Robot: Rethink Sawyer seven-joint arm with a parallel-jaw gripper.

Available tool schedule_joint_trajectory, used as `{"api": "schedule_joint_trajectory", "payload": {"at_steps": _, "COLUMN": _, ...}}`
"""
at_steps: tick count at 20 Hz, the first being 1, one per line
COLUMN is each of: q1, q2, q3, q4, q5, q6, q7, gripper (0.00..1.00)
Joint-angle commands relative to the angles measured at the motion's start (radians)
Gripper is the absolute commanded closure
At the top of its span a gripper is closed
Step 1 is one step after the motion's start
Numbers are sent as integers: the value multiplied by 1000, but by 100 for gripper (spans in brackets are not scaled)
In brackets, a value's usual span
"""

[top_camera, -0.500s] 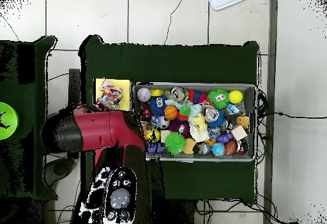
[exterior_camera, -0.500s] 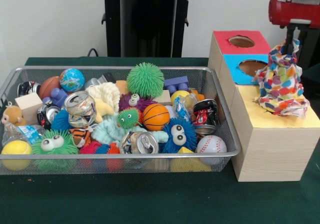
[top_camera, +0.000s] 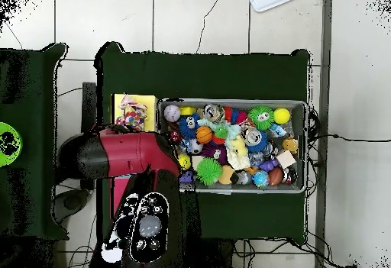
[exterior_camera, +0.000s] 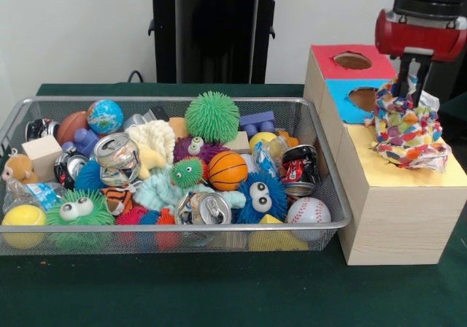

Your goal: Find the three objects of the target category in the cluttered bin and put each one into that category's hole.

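Note:
My gripper (exterior_camera: pixel 413 92) hangs over the pale wooden box (exterior_camera: pixel 398 221) to the right of the silver wire-mesh bin (exterior_camera: pixel 182 227). Its fingers reach down into a bunched white polka-dot cloth (exterior_camera: pixel 407 131) and look shut on it. The cloth rests on the box's yellow-painted surround (exterior_camera: pixel 449 177) and hides the yellow hole. In the overhead view the cloth (top_camera: pixel 134 113) lies on the yellow patch (top_camera: pixel 147 100) just above the red arm (top_camera: pixel 122 154). I see no other polka-dot cloth in the bin (top_camera: pixel 231 192).
The red-surround hole (exterior_camera: pixel 352 60) and the blue-surround hole (exterior_camera: pixel 363 96) lie behind the cloth. The bin is full of toys: a green spiky ball (exterior_camera: pixel 211 117), an orange basketball (exterior_camera: pixel 228 170), a baseball (exterior_camera: pixel 309 212), crushed cans (exterior_camera: pixel 207 210), and a cream plush (exterior_camera: pixel 155 139).

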Motion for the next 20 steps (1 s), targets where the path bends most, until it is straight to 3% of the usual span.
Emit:
{"api": "schedule_joint_trajectory", "payload": {"at_steps": 1, "q1": -47, "q2": 84, "q3": 9, "q4": 19, "q5": 9, "q6": -82, "q7": 173, "gripper": 100}}
{"api": "schedule_joint_trajectory", "payload": {"at_steps": 7, "q1": -78, "q2": 108, "q3": 49, "q4": 1, "q5": 37, "q6": -91, "q7": 160, "gripper": 100}}
{"api": "schedule_joint_trajectory", "payload": {"at_steps": 11, "q1": -64, "q2": 159, "q3": 43, "q4": -54, "q5": 52, "q6": -100, "q7": 179, "gripper": 100}}
{"api": "schedule_joint_trajectory", "payload": {"at_steps": 20, "q1": -51, "q2": 173, "q3": 47, "q4": -74, "q5": 83, "q6": -88, "q7": 191, "gripper": 100}}
